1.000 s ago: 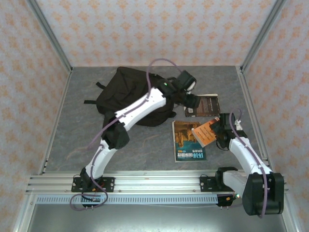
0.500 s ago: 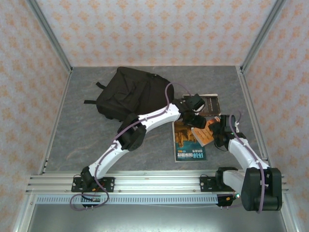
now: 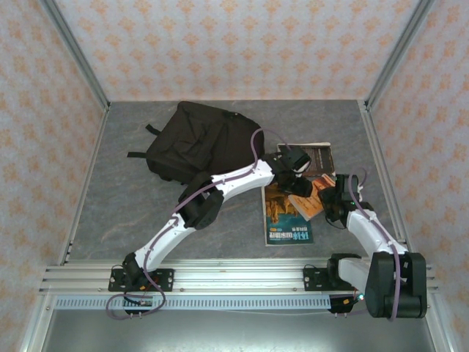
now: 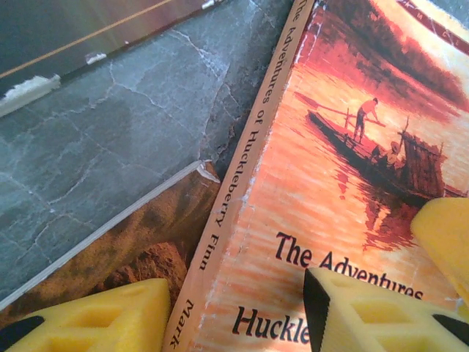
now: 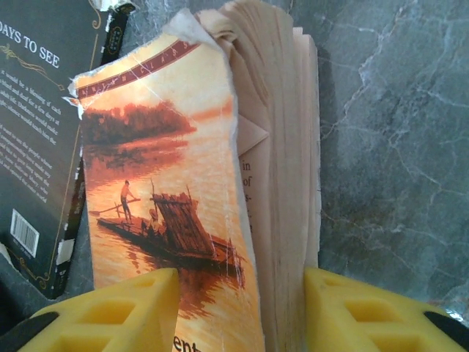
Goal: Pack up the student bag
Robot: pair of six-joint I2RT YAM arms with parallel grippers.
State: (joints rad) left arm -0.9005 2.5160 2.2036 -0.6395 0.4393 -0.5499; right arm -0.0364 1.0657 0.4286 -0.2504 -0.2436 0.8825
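Observation:
The student bag, a large black backpack, lies at the back left of the table. An orange paperback, "The Adventures of Huckleberry Finn", rests tilted on a brown-covered book. My right gripper is open around the paperback's right end. In the right wrist view the gripper has one yellow finger over the front cover and the other by the page block. My left gripper reaches down at the paperback's spine end. In the left wrist view this gripper stands open astride the spine, not pinching it.
The brown-covered book lies flat under the paperback, near the table's front. A dark book lies just behind them. The grey stone-pattern tabletop is walled by a metal frame on each side.
The left arm has swung from over the bag rightward and down to the orange paperback. Both grippers' jaws have narrowed.

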